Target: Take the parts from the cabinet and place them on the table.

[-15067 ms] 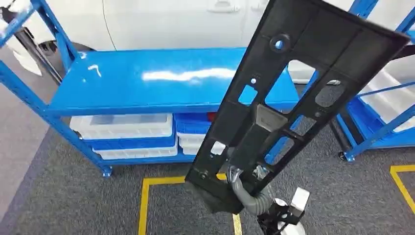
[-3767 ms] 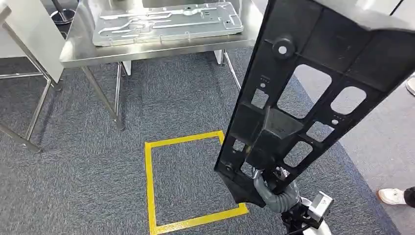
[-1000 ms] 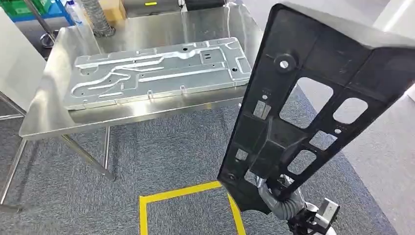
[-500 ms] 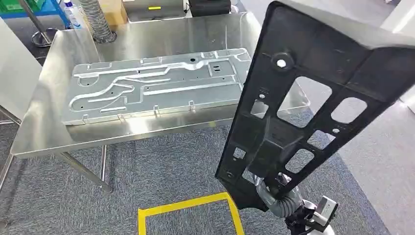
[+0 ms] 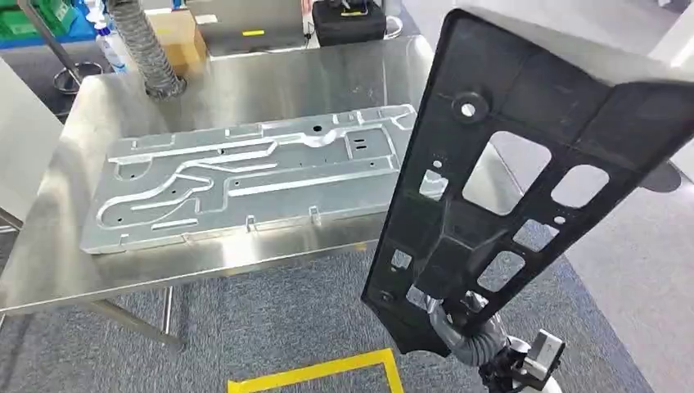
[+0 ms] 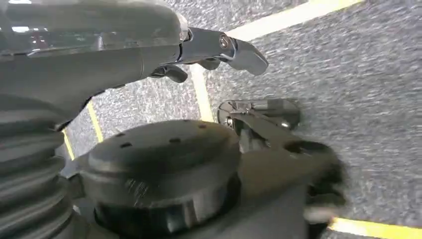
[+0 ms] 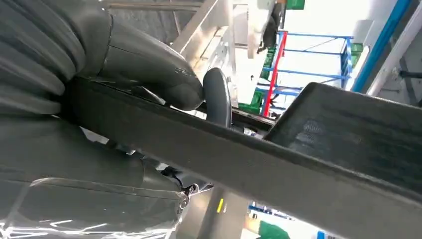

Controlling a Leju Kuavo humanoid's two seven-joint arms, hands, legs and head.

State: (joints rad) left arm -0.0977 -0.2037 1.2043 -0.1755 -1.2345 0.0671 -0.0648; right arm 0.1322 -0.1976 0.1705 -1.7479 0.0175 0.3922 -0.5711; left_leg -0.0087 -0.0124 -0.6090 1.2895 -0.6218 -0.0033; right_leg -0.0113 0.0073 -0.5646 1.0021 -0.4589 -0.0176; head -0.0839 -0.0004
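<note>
Right hand grips the lower end of the long black plastic panel, fingers wrapped over its edge — the right wrist view shows the thick thumb pressed against the panel's rim, so the hold looks firm. The panel stands tilted up and away from the robot, its upper end leaning out to the right over the carpet, not yet above any surface.

Left hand hangs low over the grey carpet with nothing in it, its fingers apart.

Over the last second the steel table has slid down and closer in the head view, and more of its far edge now shows — the whole scene shifted together, so the robot has walked nearer rather than anything on the table moving. The stamped metal plate lies flat on the table as before. A cardboard box and a black case sit at the back.

By my reading the carry is nearly over: the table's bare right part is the likely spot, and lowering the panel flat comes next.
</note>
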